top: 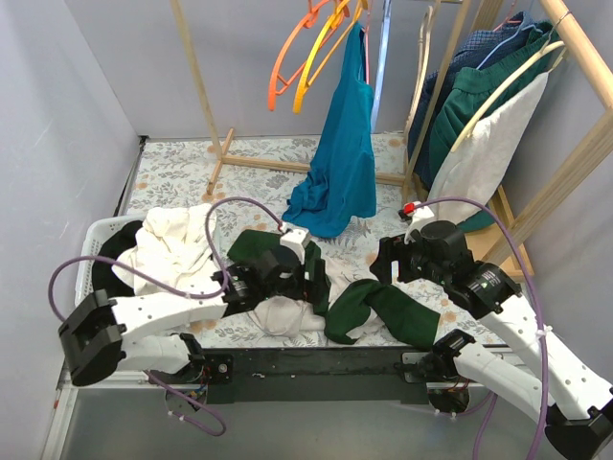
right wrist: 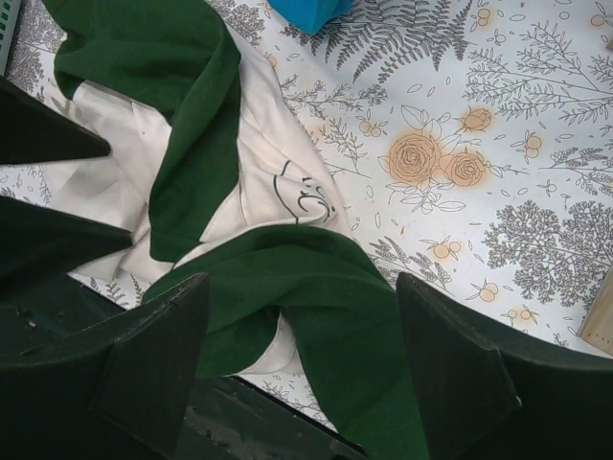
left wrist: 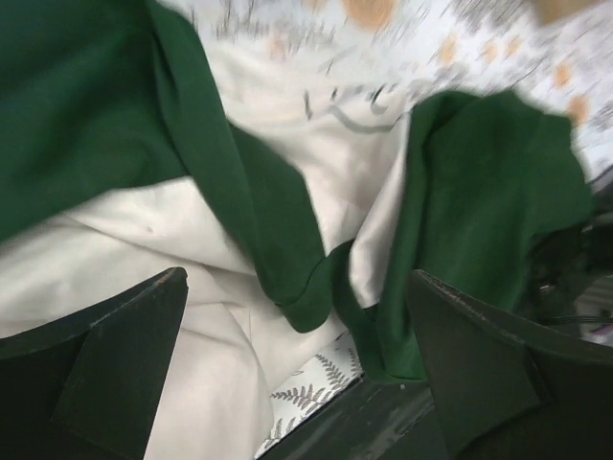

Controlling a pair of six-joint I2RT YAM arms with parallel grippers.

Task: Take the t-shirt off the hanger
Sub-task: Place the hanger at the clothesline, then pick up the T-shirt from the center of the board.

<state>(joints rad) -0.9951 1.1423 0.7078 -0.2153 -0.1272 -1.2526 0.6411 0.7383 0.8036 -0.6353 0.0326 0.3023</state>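
Note:
A green and white t-shirt lies crumpled on the floral table near the front edge, with no hanger in it. It also shows in the left wrist view and the right wrist view. A teal t-shirt hangs from a hanger high on the rack, under the orange hanger and yellow hanger, its hem resting on the table. My left gripper is open and empty just above the green and white shirt. My right gripper is open and empty over the shirt's green part.
A white basket with pale cloths stands at the left. A wooden rack crosses the back. More garments hang on cream hangers at the right. The table's dark front edge lies just under both grippers.

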